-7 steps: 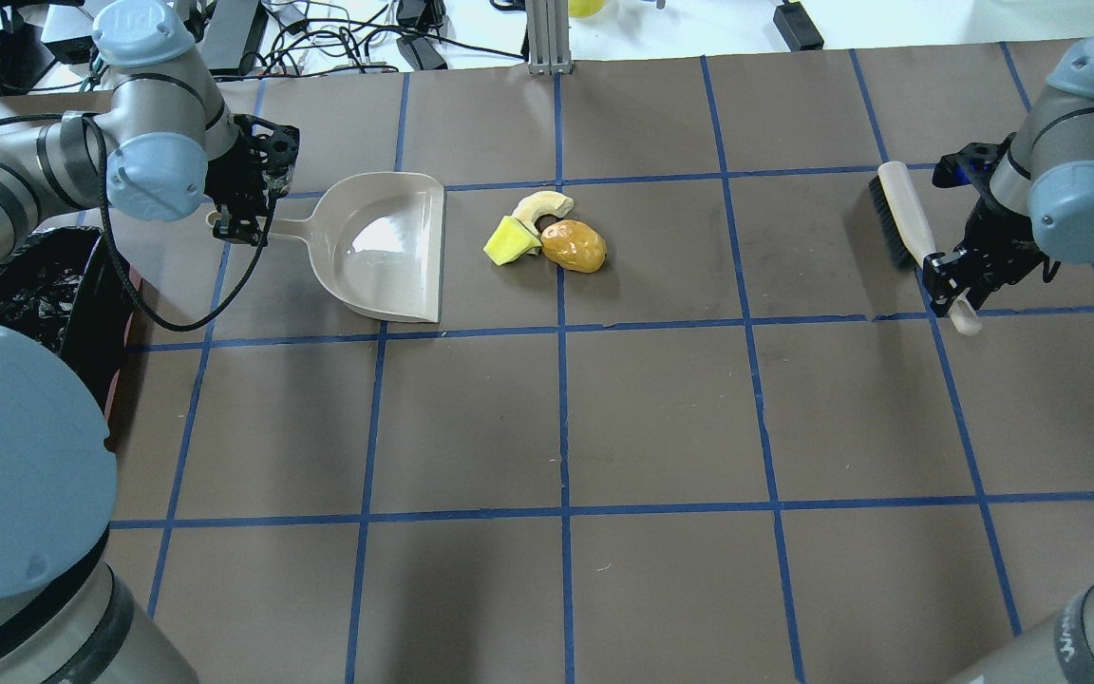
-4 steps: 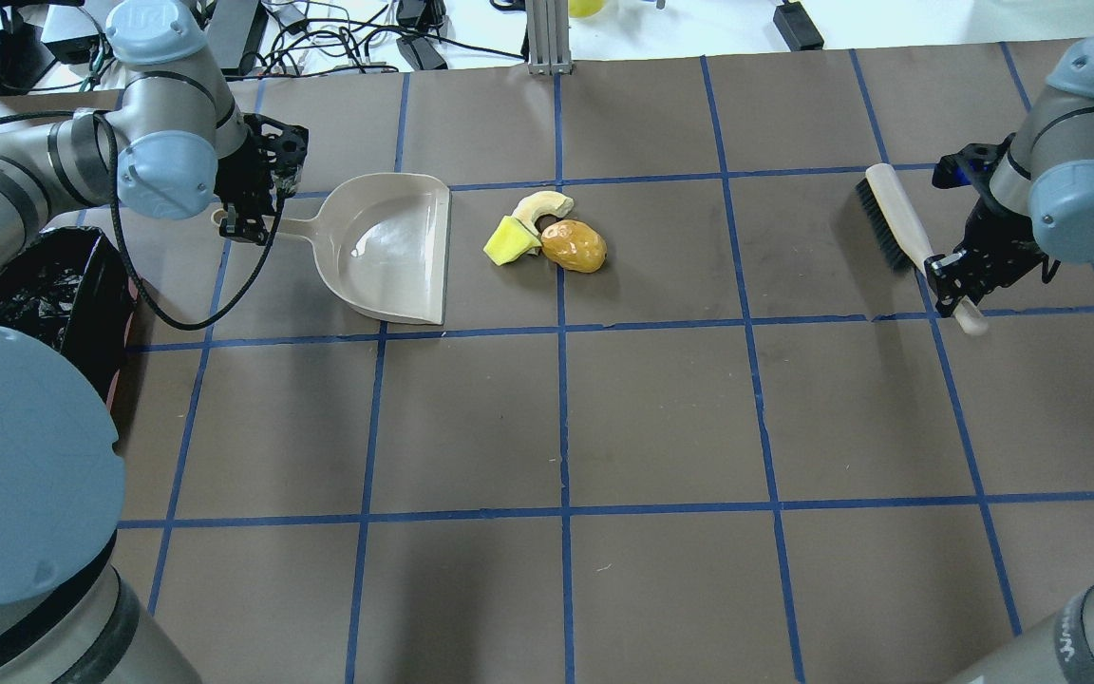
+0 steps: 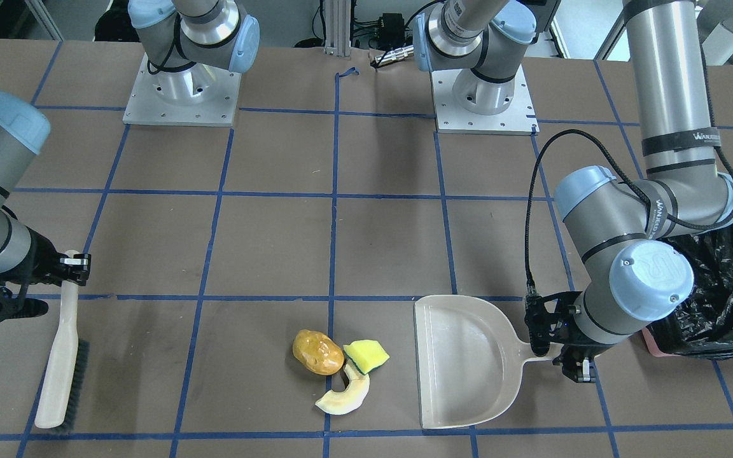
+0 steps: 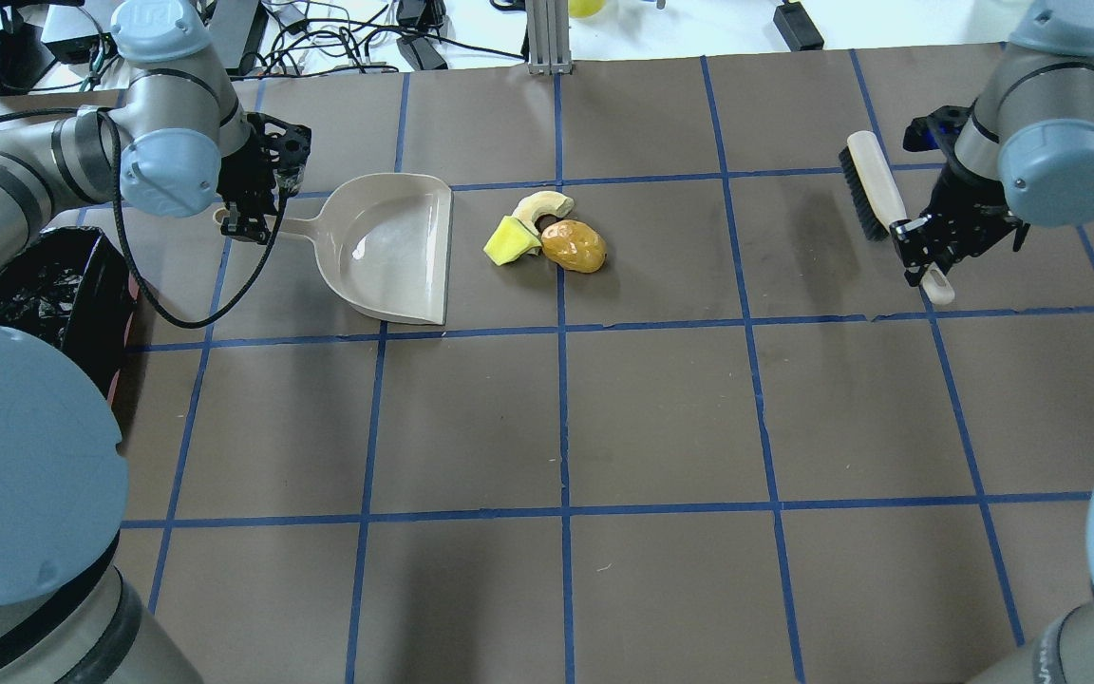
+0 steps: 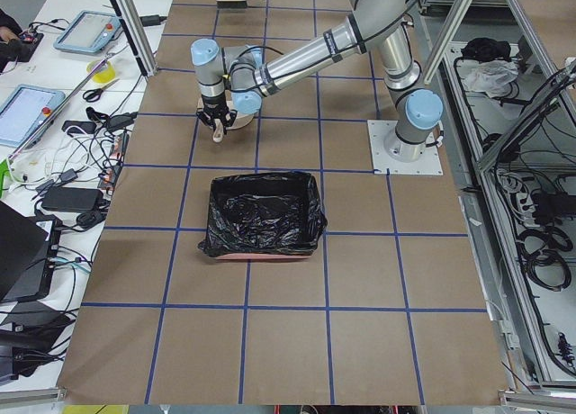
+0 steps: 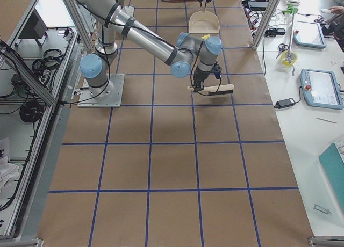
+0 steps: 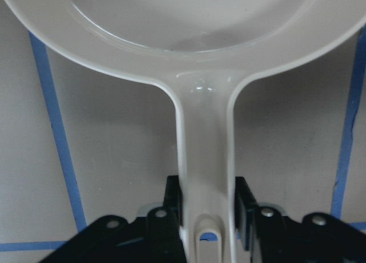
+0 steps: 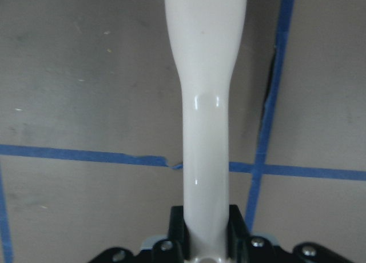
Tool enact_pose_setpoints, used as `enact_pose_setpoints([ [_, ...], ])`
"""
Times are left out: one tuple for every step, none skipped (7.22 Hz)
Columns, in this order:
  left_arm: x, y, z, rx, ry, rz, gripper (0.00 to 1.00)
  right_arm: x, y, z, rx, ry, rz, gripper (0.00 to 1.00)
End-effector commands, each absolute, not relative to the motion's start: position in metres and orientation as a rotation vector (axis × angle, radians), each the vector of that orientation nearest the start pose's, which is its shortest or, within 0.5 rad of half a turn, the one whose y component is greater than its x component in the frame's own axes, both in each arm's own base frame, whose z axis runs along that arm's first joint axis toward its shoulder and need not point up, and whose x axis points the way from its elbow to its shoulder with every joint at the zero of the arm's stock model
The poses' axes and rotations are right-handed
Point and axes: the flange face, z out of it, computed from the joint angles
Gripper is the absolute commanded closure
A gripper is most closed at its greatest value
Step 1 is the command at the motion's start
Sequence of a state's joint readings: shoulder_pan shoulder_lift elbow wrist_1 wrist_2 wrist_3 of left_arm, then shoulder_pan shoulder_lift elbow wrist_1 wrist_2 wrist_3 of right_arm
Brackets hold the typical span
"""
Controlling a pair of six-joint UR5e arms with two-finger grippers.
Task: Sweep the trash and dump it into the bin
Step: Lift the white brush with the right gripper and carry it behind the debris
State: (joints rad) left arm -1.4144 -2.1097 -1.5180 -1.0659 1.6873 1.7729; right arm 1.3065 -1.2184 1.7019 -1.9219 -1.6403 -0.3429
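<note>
The trash lies in a cluster: a golden-brown potato-like lump (image 4: 574,246), a yellow sponge chunk (image 4: 509,241) and a pale melon-like slice (image 4: 541,203). A beige dustpan (image 4: 393,249) rests on the table left of it, with its open edge facing the cluster and a small gap between. My left gripper (image 4: 241,223) is shut on the dustpan handle (image 7: 205,160). My right gripper (image 4: 922,252) is shut on the handle (image 8: 206,131) of a white brush (image 4: 875,195), far to the right of the trash. The black-lined pink bin (image 4: 53,285) stands on the left side of the table.
Blue tape lines grid the brown table cover (image 4: 661,418). A metal post (image 4: 547,38) stands at the far edge behind the trash. The two arm bases (image 3: 182,95) are bolted at the robot's side. Cables and devices lie beyond the far edge.
My right arm has carried the brush up-left in the overhead view, toward the far edge. My left gripper has nudged the dustpan slightly right, toward the trash.
</note>
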Motion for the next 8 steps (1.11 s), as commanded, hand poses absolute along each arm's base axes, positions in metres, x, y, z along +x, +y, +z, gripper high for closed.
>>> enact_pose_setpoints([
  [-0.016, -0.677, 0.247, -2.326, -2.223, -0.140, 1.00, 0.074, -0.594, 0.273, -0.016, 3.155, 0.210, 1.00],
  [-0.016, -0.677, 0.247, -2.323, -2.224, -0.142, 1.00, 0.118, -0.593, 0.278, 0.040, 3.140, 0.191, 1.00],
  [-0.016, -0.677, 0.245, -2.323, -2.223, -0.143, 1.00, 0.149, -0.586, 0.280, 0.073, 3.126, 0.217, 1.00],
  [-0.017, -0.676, 0.244, -2.314, -2.228, -0.145, 1.00, 0.173, -0.580, 0.278, 0.102, 3.131, 0.225, 1.00],
  [-0.017, -0.676, 0.244, -2.314, -2.228, -0.145, 1.00, 0.201, -0.573, 0.275, 0.137, 3.130, 0.243, 1.00],
  [-0.016, -0.677, 0.244, -2.315, -2.229, -0.144, 1.00, 0.233, -0.570, 0.267, 0.150, 3.139, 0.258, 1.00],
  [-0.018, -0.676, 0.246, -2.318, -2.229, -0.142, 1.00, 0.253, -0.570, 0.261, 0.141, 3.142, 0.263, 1.00],
  [-0.016, -0.677, 0.243, -2.313, -2.227, -0.147, 1.00, 0.269, -0.571, 0.256, 0.147, 3.139, 0.268, 1.00],
])
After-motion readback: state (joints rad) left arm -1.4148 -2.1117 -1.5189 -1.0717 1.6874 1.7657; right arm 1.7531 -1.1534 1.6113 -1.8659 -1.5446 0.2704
